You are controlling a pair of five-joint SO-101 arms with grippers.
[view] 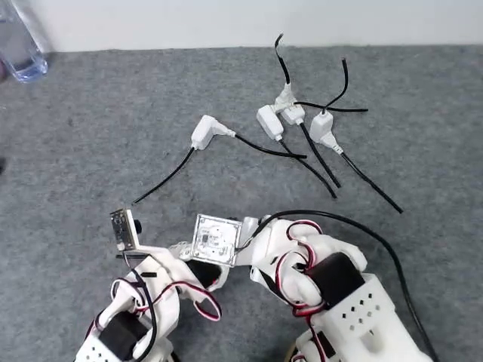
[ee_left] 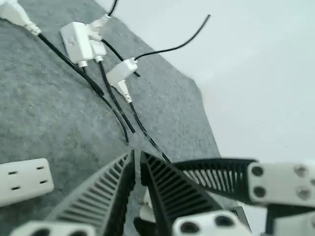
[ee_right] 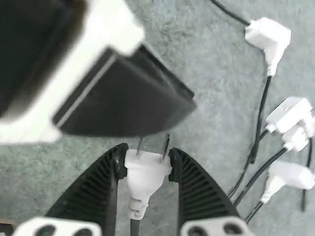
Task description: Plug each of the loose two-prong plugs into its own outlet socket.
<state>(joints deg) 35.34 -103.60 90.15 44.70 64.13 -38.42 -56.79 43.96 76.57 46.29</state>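
Observation:
In the right wrist view my right gripper (ee_right: 146, 155) is shut on a white two-prong plug (ee_right: 146, 176). Its prongs point at a black and white part of the other arm (ee_right: 113, 98), close in front. My left gripper (ee_left: 138, 156) is shut, its ribbed black fingers (ee_left: 108, 189) almost touching. A white outlet block (ee_left: 23, 181) with slot pairs lies on the grey mat beside it. Several loose white plugs on black cords lie farther out: one angled plug (view: 205, 132) alone, and a cluster (view: 290, 113) to its right. Both arms (view: 143, 302) (view: 324, 286) sit at the near edge.
Grey carpet-like mat (view: 90, 151) covers the table up to a white wall at the back. A clear plastic bottle (view: 19, 45) stands at the far left corner. Black cords (view: 362, 181) trail from the plug cluster toward the right arm.

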